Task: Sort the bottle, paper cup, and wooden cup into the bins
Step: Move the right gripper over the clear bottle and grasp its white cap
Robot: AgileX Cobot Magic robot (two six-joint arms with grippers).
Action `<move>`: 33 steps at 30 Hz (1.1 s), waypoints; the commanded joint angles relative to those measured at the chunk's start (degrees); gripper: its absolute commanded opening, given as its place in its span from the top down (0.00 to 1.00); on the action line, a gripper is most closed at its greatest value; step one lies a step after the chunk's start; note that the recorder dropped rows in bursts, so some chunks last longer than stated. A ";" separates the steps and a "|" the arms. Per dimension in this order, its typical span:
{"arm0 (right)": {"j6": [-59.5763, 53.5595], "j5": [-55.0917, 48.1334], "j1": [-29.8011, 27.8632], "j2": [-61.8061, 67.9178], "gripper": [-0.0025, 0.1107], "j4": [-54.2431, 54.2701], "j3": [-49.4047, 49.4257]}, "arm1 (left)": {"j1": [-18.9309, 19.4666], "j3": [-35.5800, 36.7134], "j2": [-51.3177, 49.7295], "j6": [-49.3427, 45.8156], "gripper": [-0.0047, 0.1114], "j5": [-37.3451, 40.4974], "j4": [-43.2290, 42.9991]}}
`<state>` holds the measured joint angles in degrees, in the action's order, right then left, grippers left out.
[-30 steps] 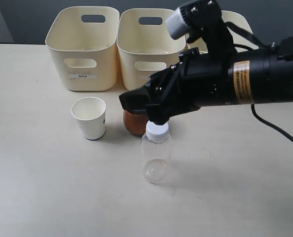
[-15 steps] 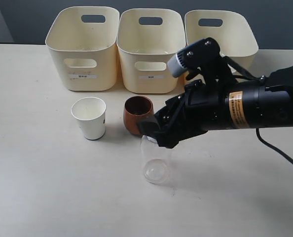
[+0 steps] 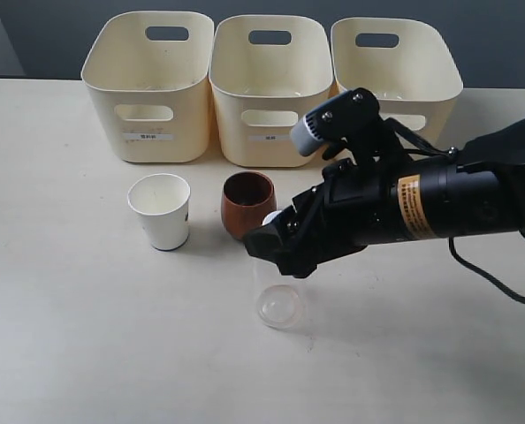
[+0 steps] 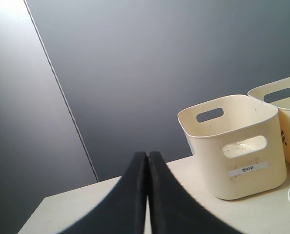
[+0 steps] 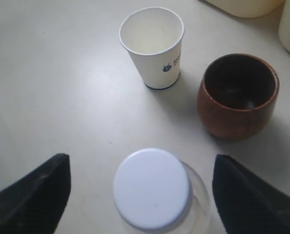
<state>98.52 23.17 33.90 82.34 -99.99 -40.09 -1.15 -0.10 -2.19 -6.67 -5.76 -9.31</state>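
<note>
Right wrist view: bottle (image 5: 152, 189) stands upright between the jaws of the right pincer (image 5: 140, 165), spread wide, gripping nothing. Paper cup (image 5: 155, 46) and wooden cup (image 5: 238, 95) stand just beyond, untouched. Bins (image 3: 148, 88) show nothing inside. Judgement: nothing sorted; all three remain.

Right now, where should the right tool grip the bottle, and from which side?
Take the bottle just below its white cap, coming down from above. It stands upright, the open right tool straddles it, and the wooden cup sits clear of both fingers.
</note>
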 commanded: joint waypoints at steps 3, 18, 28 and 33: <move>-0.64 -0.93 -0.18 0.17 0.31 0.05 0.24 | -0.08 0.10 0.13 0.13 0.96 -0.35 -0.02; -1.31 -1.38 -0.18 0.51 0.31 0.05 0.24 | -0.08 0.10 0.13 0.13 0.96 -0.35 -0.02; -2.50 -3.82 -0.18 3.17 0.31 0.05 0.24 | -0.08 0.10 0.13 0.13 0.96 -0.35 -0.02; -2.78 -4.58 -0.18 3.17 0.34 0.05 0.24 | -0.08 0.10 0.13 0.13 0.96 -0.35 -0.02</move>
<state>96.38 19.39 33.90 85.48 -99.99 -40.09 -1.15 -0.10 -2.19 -6.67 -5.76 -9.31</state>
